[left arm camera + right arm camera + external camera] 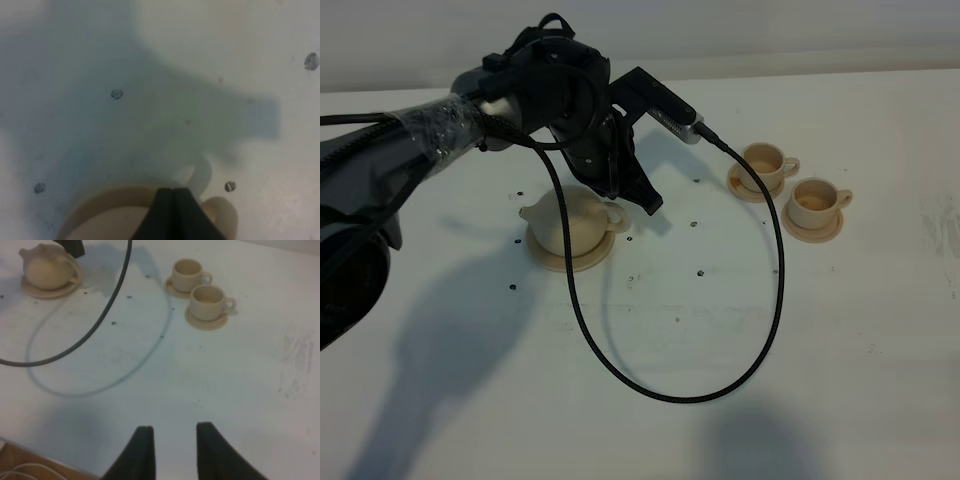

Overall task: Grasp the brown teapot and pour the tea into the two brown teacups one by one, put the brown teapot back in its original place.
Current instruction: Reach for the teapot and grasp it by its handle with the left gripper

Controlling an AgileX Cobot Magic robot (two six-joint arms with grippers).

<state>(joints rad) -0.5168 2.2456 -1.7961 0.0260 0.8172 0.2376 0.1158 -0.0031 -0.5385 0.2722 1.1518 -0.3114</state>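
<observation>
White tabletop (720, 330) runs wide and mostly bare, its far edge meeting a pale wall behind the brown teapot (570, 222). That teapot sits on its wide saucer (555, 262), spout pointing away from the cups. The left gripper (645, 200) hangs at the teapot's handle side, its black fingers pressed together with nothing seen between them; I cannot tell whether they touch the handle (202, 172). Beyond the handle side, well apart from the teapot, stand the first teacup (763, 160) and the second teacup (815, 200), each on a small saucer. A black cable (775, 280) loops over the bare stretch between. The right gripper (172, 447) hovers far from the teapot, fingers slightly apart.
</observation>
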